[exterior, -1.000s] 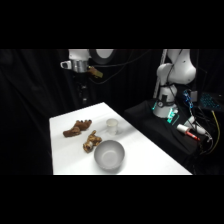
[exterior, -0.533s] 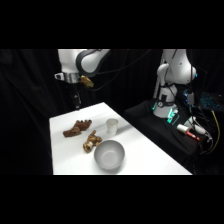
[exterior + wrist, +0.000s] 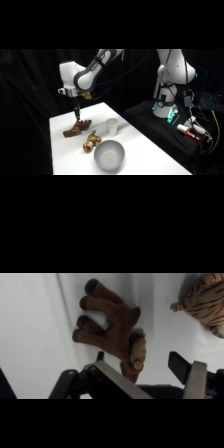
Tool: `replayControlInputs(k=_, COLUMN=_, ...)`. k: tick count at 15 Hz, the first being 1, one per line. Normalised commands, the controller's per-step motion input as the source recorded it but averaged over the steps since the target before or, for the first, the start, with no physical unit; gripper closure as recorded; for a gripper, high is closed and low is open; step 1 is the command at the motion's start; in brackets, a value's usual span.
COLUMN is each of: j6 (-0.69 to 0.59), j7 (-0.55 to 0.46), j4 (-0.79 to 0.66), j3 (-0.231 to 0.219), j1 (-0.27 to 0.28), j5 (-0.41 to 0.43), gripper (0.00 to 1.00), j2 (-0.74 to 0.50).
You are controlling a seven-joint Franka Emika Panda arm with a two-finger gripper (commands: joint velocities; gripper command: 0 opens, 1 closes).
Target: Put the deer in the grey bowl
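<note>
Item: white arm's gripper (image 3: 76, 116), lowered from high above the table since a second earlier, jaws open astride the dark reddish-brown plush deer (image 3: 112, 331). Deer lay far-left of the round light-grey bowl (image 3: 108, 154); grasp imminent.

The reddish-brown plush deer (image 3: 76, 129) lies at the left of the white table (image 3: 145, 155). The smaller tan striped toy animal (image 3: 91, 141) lies lower right of it, the round light-grey bowl (image 3: 108, 154) below that, the small white cup (image 3: 112, 126) right of the deer.
</note>
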Motion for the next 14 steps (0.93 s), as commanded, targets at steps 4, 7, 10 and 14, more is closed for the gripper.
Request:
replayControlInputs(k=4, j6=0.13, j7=-0.19, j4=0.19, j3=0.145, j1=-0.165, j5=0.182, gripper=0.0, j2=0.26)
replayControlInputs(k=7, j6=0.14, j7=-0.21, j4=0.14, j3=0.145, j1=-0.15, j5=0.183, gripper=0.0, j2=0.23)
replayControlInputs(k=10, j6=0.16, j7=-0.22, j4=0.16, j3=0.098, j1=-0.125, j5=0.13, gripper=0.0, j2=0.21)
replayControlInputs(k=14, j6=0.13, j7=-0.19, j4=0.17, j3=0.056, j1=-0.09, j5=0.067, gripper=0.26, j2=0.15)
